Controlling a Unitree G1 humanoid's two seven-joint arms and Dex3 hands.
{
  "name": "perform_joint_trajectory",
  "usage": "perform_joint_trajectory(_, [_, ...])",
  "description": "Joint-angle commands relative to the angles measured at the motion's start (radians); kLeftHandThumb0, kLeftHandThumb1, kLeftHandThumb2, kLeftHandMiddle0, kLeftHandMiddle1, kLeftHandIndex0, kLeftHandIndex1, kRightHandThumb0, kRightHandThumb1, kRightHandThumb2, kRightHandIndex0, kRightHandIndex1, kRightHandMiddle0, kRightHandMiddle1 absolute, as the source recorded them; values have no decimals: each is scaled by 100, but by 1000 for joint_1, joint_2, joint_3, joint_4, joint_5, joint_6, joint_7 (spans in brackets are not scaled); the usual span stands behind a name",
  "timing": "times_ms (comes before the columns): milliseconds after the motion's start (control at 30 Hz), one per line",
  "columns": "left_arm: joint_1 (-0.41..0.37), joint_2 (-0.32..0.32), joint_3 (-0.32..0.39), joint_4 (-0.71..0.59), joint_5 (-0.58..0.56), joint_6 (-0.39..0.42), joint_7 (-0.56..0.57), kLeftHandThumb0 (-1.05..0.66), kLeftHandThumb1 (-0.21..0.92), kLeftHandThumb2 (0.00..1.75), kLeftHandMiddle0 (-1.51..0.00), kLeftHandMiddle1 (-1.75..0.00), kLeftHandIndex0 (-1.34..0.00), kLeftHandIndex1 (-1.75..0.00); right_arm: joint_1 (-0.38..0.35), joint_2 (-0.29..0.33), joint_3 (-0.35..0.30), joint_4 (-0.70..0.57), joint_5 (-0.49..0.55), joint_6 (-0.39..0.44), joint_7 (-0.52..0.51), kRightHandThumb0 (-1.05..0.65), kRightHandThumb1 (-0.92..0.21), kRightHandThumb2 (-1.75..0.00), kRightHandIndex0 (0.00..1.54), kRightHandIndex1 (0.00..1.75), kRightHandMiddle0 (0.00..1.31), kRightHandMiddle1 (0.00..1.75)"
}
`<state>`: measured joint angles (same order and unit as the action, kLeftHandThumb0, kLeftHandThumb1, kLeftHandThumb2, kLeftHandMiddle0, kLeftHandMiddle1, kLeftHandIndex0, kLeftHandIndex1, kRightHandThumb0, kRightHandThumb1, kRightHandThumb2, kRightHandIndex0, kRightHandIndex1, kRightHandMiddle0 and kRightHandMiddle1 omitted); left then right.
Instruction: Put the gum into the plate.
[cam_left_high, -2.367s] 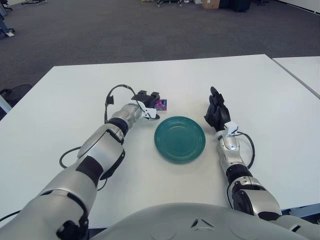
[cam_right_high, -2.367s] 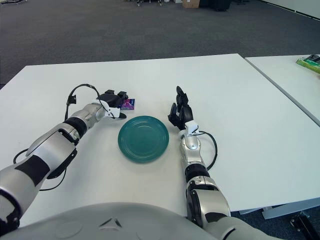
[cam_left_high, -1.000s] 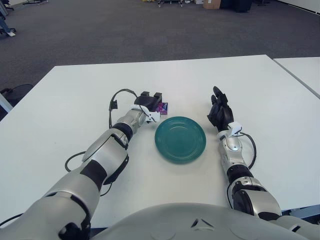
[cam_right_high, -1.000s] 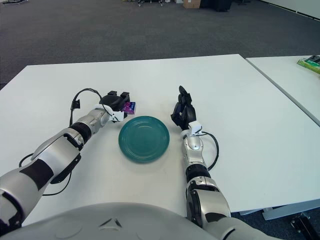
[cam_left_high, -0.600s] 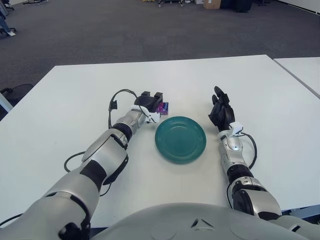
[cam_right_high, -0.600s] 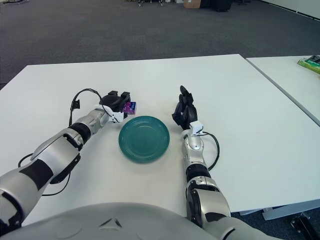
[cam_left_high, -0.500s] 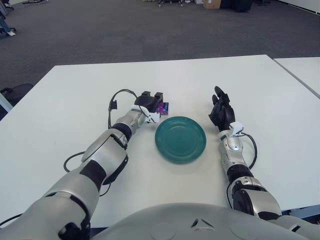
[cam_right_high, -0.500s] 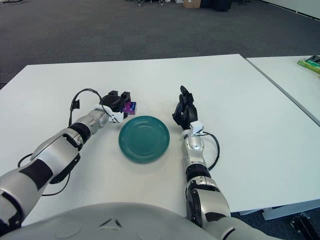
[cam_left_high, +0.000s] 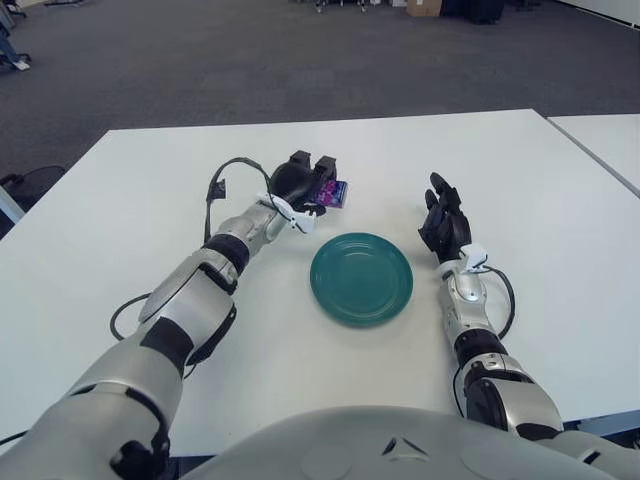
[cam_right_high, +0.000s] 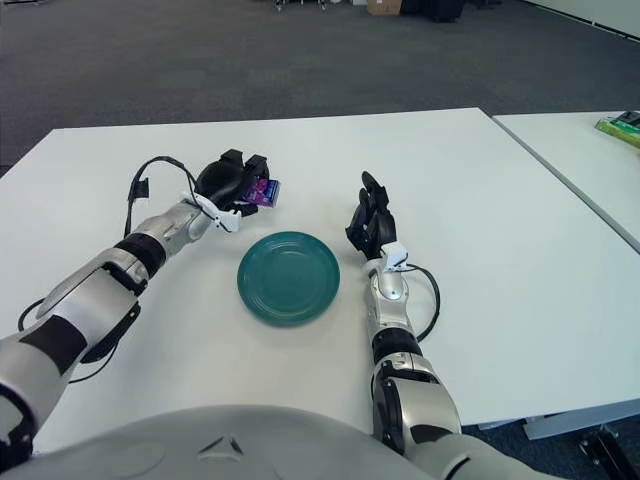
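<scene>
The gum (cam_left_high: 335, 192) pack is purple with a touch of blue and pink print. The plate (cam_left_high: 361, 278) is plain teal, darker at the rim. The table (cam_left_high: 150, 200) is plain white. Both hands, left (cam_left_high: 298, 184) and right (cam_left_high: 441, 221), are black, on silver-grey arms with black bands and white wrist pieces. The floor beyond is dark grey carpet.

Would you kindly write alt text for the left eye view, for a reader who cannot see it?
The robot's left hand grips a purple gum pack beyond the empty teal plate on a white table. Its right hand shows right of the plate, fingers relaxed.
</scene>
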<state>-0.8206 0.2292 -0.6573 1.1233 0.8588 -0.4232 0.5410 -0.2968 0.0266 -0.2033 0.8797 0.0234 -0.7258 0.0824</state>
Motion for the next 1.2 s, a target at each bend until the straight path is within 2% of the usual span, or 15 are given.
perform_joint_trajectory(0, [1,17,-41,-39,50,1,23,-46,36,126,-121,-175,-58,-175,206,48,-17,152,31,-29,-13,-78,-92,-90,17,0,0,38])
perform_joint_trajectory(533, [10,51,-67,-146,80,-6,-64,-47,35,126,-126,-175,-58,-175,201,50,-16,159,37,-10,-14,-79,-92,-90,16,0,0,32])
perform_joint_trajectory(900, [43,81,-79,-288,83,-32,-164,-48,31,132,-125,-175,-62,-175,192,52,-18,173,35,-17,-25,-78,-92,-90,17,0,0,36])
perform_joint_trajectory(1167, [68,85,-87,-380,61,-60,-307,-48,32,131,-125,-175,-61,-175,191,62,-19,172,44,-16,-22,-79,-92,-91,17,0,0,37])
